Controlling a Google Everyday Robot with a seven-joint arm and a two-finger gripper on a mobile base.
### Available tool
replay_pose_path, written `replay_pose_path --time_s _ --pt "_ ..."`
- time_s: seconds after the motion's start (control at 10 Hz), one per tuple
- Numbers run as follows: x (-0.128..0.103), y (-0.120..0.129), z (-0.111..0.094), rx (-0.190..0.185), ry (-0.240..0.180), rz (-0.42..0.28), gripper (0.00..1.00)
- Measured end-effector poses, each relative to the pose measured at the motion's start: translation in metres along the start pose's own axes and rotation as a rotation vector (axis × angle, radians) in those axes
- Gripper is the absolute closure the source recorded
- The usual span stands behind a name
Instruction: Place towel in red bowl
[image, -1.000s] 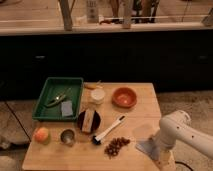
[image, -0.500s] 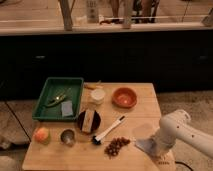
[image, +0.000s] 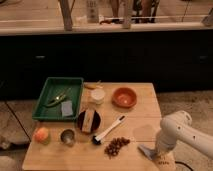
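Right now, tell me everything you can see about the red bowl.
The red bowl is round and shallow, orange-red outside with a paler orange inside, smooth like plastic or glazed ware. It stands upright and looks empty, on the far right part of the wooden table, just right of a white cup without touching it. Only the table touches it. The gripper is well away, low at the table's near right corner beside the towel.
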Motion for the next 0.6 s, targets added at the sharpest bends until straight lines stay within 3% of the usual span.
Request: replay_pose_path --time_s 0.4,0.6 --pt "0.003 0.0 -0.001 0.01 0.0 0.001 1.0" --pt "0.005 -0.001 -0.011 0.031 0.01 -0.004 1.0"
